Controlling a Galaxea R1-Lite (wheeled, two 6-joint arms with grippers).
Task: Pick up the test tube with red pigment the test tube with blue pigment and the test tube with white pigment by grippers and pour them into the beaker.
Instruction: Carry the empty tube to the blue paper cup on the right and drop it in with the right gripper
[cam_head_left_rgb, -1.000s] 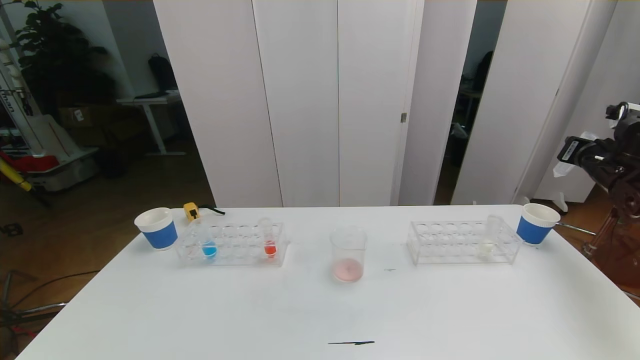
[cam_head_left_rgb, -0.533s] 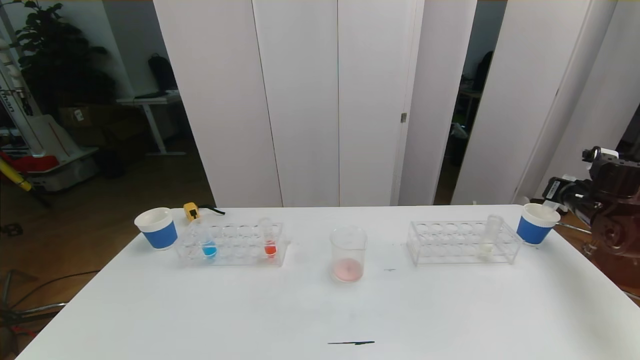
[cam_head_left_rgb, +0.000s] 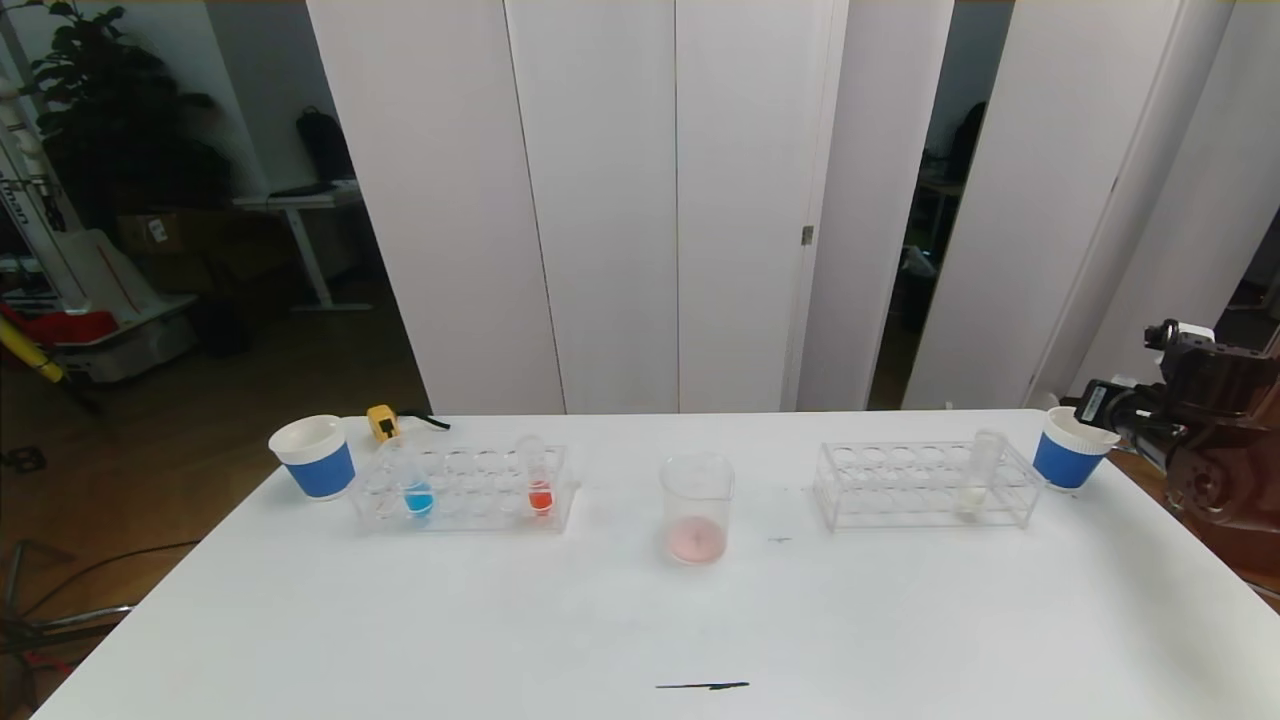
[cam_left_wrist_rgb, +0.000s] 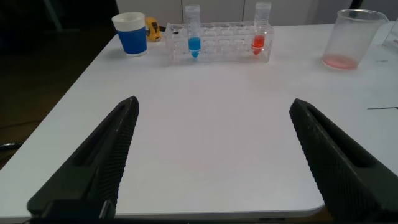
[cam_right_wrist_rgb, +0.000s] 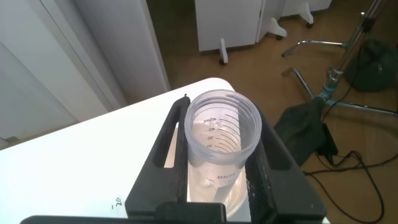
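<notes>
Over the right paper cup (cam_head_left_rgb: 1073, 447), right claw (cam_right_wrist_rgb: 217, 168) grips tube (cam_right_wrist_rgb: 222, 140).

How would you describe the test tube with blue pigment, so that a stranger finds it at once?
On the white table, find the clear plastic rack on the robot's left, beside a blue-banded paper cup. The test tube with blue pigment stands near the cup; its neighbour holds red liquid.

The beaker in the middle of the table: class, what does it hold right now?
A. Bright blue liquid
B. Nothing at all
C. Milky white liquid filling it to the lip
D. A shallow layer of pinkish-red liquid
D: the beaker shows a thin pinkish-red layer at its bottom, while the blue liquid sits in a test tube in the rack on the robot's left.
</notes>
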